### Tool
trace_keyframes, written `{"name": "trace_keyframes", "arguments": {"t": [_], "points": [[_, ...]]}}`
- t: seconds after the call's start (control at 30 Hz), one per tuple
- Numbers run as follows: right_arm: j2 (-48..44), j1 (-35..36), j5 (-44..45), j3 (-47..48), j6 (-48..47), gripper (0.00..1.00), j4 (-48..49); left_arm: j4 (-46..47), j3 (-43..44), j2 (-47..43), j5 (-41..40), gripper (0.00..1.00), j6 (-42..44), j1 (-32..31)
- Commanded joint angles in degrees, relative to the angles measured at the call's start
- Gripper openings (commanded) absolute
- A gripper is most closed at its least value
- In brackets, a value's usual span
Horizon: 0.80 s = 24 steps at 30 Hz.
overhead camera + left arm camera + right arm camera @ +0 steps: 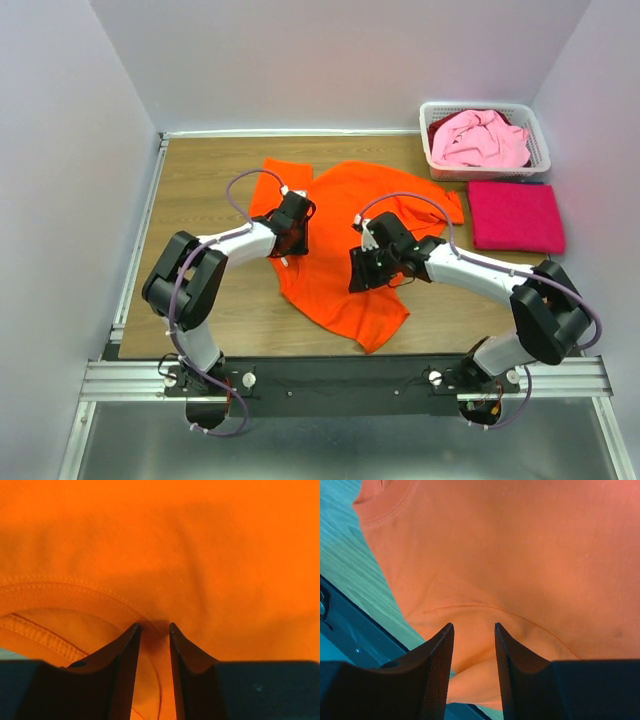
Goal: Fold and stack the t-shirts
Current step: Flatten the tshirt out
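Left gripper [154, 626], jaws narrowed, is at the orange t-shirt [335, 195] beside its collar [65, 592]; right gripper [474, 625] is above its body likewise, probably to lift and fold it. Shirt lies centre frame, overhead.

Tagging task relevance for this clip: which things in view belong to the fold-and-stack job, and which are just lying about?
Belongs to the job:
orange t-shirt, spread out in the middle
magenta-red t-shirt, folded, at the right
pale pink t-shirt, crumpled in the white basket

Just lying about:
white basket, far right corner
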Motion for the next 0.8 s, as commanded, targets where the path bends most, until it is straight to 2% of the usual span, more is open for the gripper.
{"name": "trace_keyframes", "arguments": {"t": [0.0,0.2,0.3,0.4,0.5,0.57,0.67,0.77], "points": [[1.0,1.0,2.2,0.0,0.8,0.45,-1.6,-4.1,2.0,2.8,-3.6,0.38,2.5,1.6],[-0.4,1.1,8.9,0.3,1.2,0.48,-2.6,-6.3,4.3,7.1,-7.4,0.38,7.1,9.2],[-1.7,1.1,13.7,0.5,1.5,0.49,-3.2,-7.9,8.7,9.8,-10.7,0.37,10.4,13.7],[-2.9,1.0,17.2,0.9,1.7,0.5,-3.5,-8.8,17.3,13.4,-15.0,0.38,15.0,16.5],[-3.4,1.0,17.9,1.3,1.8,0.5,-3.6,-8.5,23.4,17.1,-21.0,0.45,19.0,17.7],[-3.6,1.1,18.5,1.9,1.6,0.5,-3.9,-8.3,28.9,18.6,-22.5,0.54,18.9,19.4],[-3.7,1.1,19.8,2.4,1.6,0.5,-4.3,-7.0,32.9,16.3,-21.5,0.6,17.4,20.0],[-3.7,1.1,21.0,2.6,1.8,0.5,-4.4,-6.2,29.0,8.2,-19.5,0.63,14.3,19.5]]}}
